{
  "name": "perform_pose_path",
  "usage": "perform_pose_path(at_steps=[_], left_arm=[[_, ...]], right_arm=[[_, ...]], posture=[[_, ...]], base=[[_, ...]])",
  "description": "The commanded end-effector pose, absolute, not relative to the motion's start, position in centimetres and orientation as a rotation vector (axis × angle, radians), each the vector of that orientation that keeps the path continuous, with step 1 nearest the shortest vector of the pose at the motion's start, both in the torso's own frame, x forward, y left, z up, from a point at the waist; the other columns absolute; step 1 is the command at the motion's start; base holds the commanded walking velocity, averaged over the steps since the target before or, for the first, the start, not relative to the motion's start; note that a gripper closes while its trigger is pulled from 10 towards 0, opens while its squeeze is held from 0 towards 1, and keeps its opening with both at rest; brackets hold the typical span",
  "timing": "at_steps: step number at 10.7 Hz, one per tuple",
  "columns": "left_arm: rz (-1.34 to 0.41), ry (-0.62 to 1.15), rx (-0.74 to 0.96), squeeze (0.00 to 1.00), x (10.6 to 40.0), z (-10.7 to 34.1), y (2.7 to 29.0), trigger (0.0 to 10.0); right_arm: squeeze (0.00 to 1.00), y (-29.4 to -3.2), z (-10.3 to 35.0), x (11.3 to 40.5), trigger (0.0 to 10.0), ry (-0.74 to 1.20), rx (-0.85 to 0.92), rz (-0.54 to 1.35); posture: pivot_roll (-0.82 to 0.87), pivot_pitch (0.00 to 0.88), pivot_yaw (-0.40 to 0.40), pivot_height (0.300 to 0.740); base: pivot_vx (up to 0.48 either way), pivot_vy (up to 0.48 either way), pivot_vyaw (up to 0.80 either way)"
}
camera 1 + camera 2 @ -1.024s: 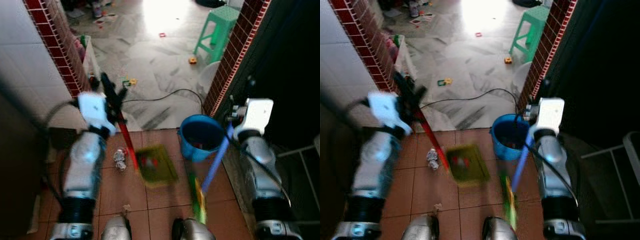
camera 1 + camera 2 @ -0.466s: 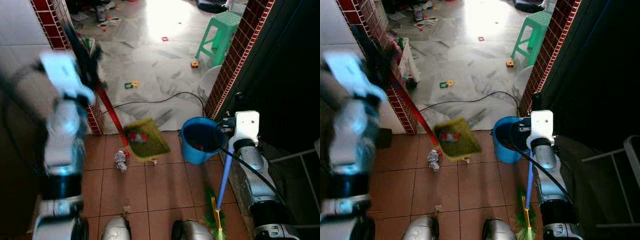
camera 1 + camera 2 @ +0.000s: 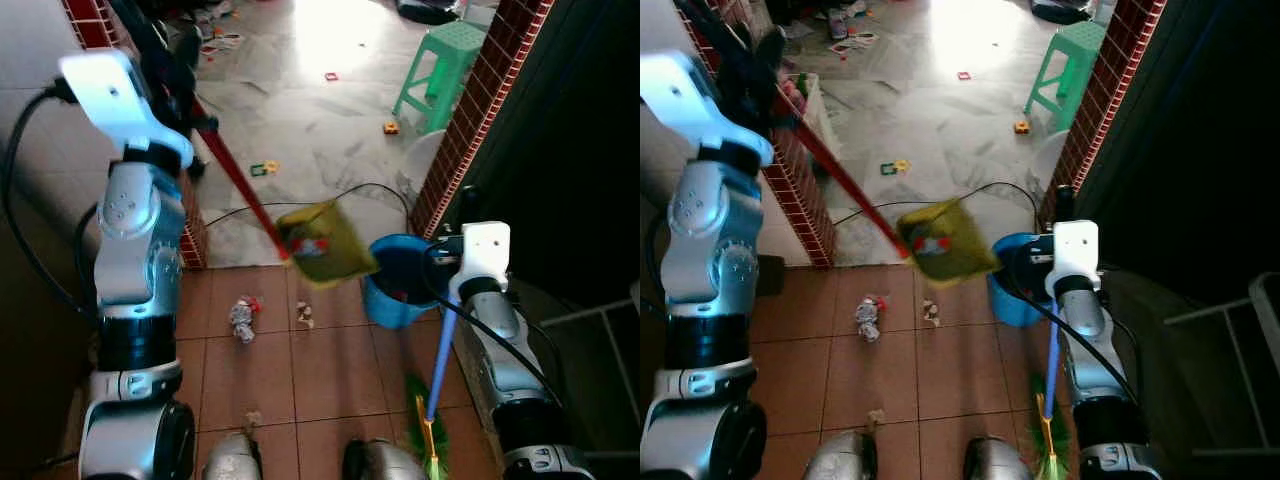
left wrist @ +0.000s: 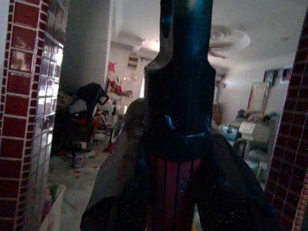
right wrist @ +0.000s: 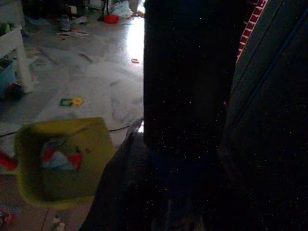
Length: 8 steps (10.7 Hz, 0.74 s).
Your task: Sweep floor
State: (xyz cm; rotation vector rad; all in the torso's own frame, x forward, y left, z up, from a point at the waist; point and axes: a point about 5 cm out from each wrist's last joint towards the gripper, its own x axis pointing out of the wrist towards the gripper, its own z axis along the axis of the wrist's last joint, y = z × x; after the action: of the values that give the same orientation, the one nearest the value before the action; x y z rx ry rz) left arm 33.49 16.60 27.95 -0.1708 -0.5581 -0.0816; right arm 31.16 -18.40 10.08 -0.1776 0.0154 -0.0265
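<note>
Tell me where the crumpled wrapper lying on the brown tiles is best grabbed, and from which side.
Take the crumpled wrapper across its narrow middle, coming straight down from above. It lies loose and flat on the tile floor, apart from the small scrap beside it, so probably only a top-down pinch gets around it.

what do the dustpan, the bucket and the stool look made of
Dustpan: probably plastic, matte yellow-green in one solid colour, on a red handle of unclear material. Bucket: likely plastic, smooth uniform blue with a rounded rim. Stool: looks like moulded plastic, a single mint green with thick legs. None shows a metallic shine.
</note>
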Motion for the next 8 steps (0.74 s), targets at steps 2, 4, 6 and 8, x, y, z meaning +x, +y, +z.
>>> perform_pose_path(at_steps=[2,4,6,8], left_arm=[[-0.118,-0.706,-0.194,0.0,32.7,31.4,16.0,10.0],[-0.134,-0.7,-0.203,0.0,32.8,31.0,15.6,10.0],[-0.162,-0.685,-0.212,0.0,32.8,30.6,14.9,10.0],[-0.166,-0.681,-0.214,0.0,32.9,30.5,14.8,10.0]], right_arm=[[0.0,-18.1,10.6,31.4,10.0,0.001,-0.155,-0.017],[0.0,-17.8,10.7,31.6,10.0,-0.005,-0.153,-0.008],[0.0,-17.7,10.7,31.6,10.0,-0.004,-0.142,-0.005],[0.0,-17.6,10.7,31.6,10.0,-0.005,-0.141,-0.003]], posture=[[-0.02,0.0,-0.023,0.74],[-0.02,0.0,-0.018,0.74],[-0.02,0.0,-0.012,0.74],[-0.02,0.0,-0.01,0.74]], base=[[0.0,0.0,-0.8],[0.144,0.0,0.0],[0.341,0.0,-0.2],[0.362,0.0,-0.46]])
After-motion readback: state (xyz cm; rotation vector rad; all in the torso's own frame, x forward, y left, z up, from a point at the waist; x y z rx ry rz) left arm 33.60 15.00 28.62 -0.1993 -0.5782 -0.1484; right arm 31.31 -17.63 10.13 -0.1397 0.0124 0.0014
